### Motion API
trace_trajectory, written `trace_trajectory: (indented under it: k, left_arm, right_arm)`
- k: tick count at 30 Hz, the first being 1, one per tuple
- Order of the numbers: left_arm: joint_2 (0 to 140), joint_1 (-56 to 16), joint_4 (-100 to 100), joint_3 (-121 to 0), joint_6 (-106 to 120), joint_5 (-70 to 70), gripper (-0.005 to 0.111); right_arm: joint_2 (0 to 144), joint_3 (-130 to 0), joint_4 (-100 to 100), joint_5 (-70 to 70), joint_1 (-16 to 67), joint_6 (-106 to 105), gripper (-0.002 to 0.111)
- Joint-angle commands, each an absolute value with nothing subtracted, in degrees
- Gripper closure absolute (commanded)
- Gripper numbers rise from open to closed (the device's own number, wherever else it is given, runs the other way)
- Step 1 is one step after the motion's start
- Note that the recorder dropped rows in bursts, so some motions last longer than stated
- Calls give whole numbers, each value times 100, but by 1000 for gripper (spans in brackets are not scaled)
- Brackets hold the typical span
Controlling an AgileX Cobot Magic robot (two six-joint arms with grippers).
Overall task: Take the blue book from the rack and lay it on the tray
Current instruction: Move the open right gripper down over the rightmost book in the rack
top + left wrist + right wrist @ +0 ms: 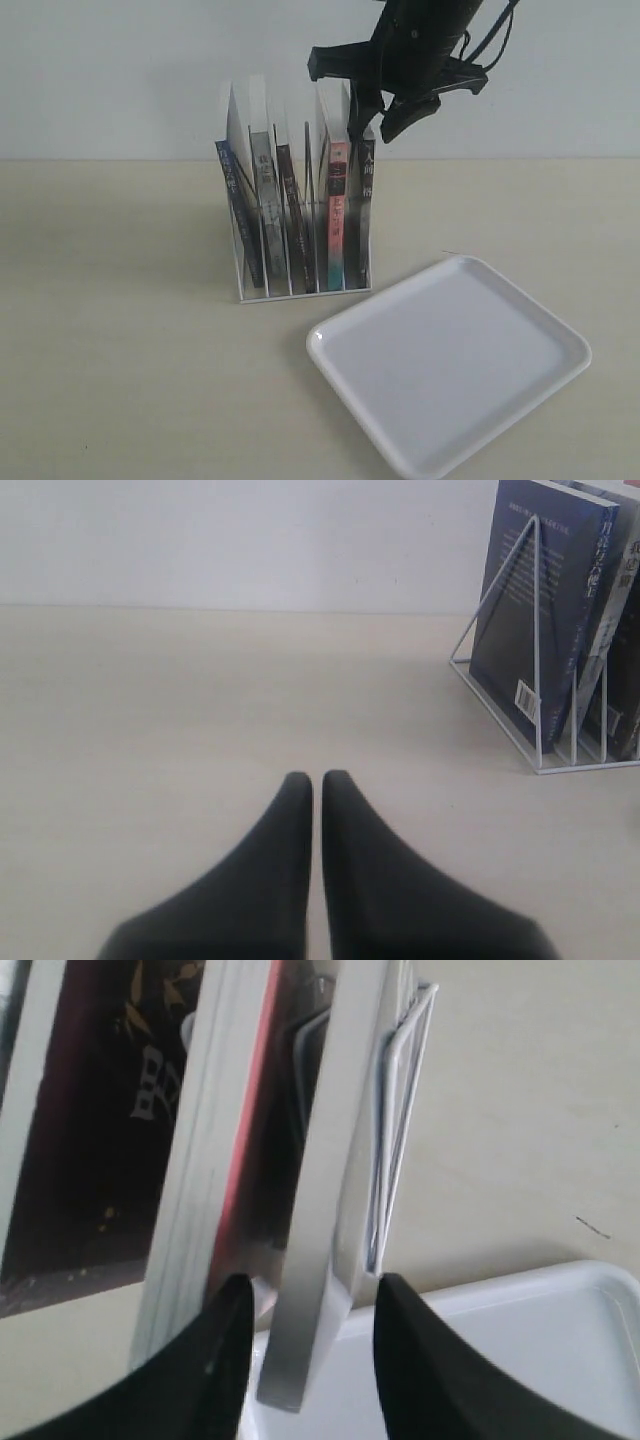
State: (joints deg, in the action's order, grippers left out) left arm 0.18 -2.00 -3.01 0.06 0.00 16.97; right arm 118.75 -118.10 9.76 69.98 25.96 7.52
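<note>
Blue book (235, 205) stands in the rack's (305, 292) far-left slot; only the left wrist view shows its back-cover barcode, small print unreadable. Right tool (315, 1282) spread wide astride the black-spined book (367, 210) with white characters. Left tool (317, 790) pinched narrow, empty, over the worktop (150, 730).

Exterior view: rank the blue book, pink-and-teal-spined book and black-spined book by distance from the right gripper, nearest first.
1. Nearest: black-spined book, in the rightmost slot of the rack, directly under the right gripper, whose open jaws straddle its top.
2. Next: pink-and-teal-spined book, one slot to the left.
3. Farthest: blue book, in the leftmost slot at the rack's far end.
</note>
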Motion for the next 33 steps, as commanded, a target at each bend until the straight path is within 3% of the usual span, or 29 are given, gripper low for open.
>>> trace_trajectory:
  k: [1, 5, 6, 8, 9, 20, 33]
  left_arm:
    - [0, -189, -324, 0, 0, 1672, 103]
    - [0, -189, -324, 0, 0, 1672, 103]
    - [0, -189, -324, 0, 0, 1672, 103]
    - [0, -189, -324, 0, 0, 1672, 103]
    - [0, -189, -324, 0, 0, 1672, 103]
    - [0, -189, -324, 0, 0, 1672, 103]
    - [0, -189, -324, 0, 0, 1672, 103]
  right_arm:
    - [12013, -11840, 789, 6996, 2597, 740, 70]
    - [12142, -11840, 712, 6996, 2597, 835, 71]
    - [12142, -11840, 707, 6996, 2597, 877, 78]
    - [12142, -11840, 707, 6996, 2597, 877, 106]
    - [12142, -11840, 707, 6996, 2597, 877, 108]
    - [12076, -11896, 707, 6996, 2597, 877, 108]
    - [11713, -12954, 626, 6996, 2597, 891, 108]
